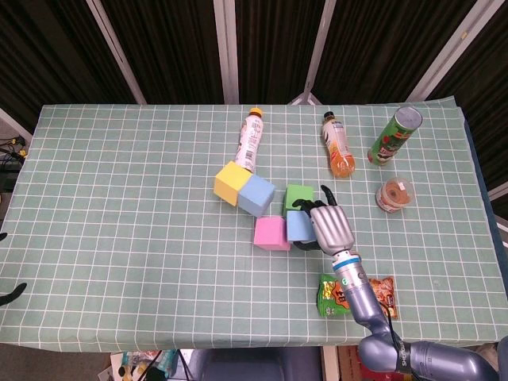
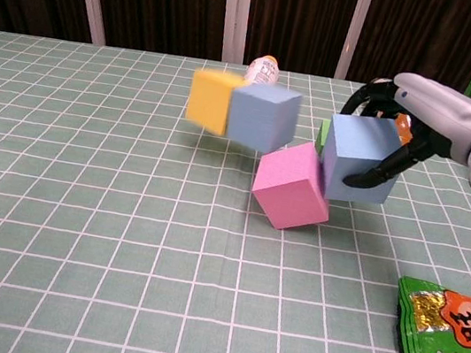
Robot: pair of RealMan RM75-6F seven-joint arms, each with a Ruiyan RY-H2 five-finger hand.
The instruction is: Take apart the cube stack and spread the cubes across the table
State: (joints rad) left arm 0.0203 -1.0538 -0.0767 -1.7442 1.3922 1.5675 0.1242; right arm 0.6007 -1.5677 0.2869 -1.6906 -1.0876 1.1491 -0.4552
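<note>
The stack has come apart. A yellow cube (image 1: 229,183) and a light blue cube (image 1: 257,195) lie side by side left of centre; in the chest view the yellow cube (image 2: 209,98) is motion-blurred beside the light blue cube (image 2: 263,116). A pink cube (image 1: 270,233) sits tilted on an edge (image 2: 292,186). My right hand (image 1: 331,227) grips a second blue cube (image 1: 299,227), fingers curled over its top and thumb on its front (image 2: 359,158). A green cube (image 1: 298,197) peeks out behind it. My left hand is just visible at the left edge of the head view.
A white bottle (image 1: 248,144) lies behind the cubes and an orange bottle (image 1: 338,144) lies to its right. A green chips can (image 1: 394,136) and a small cup (image 1: 394,193) stand at the right. A green snack bag (image 1: 336,295) lies near the front edge.
</note>
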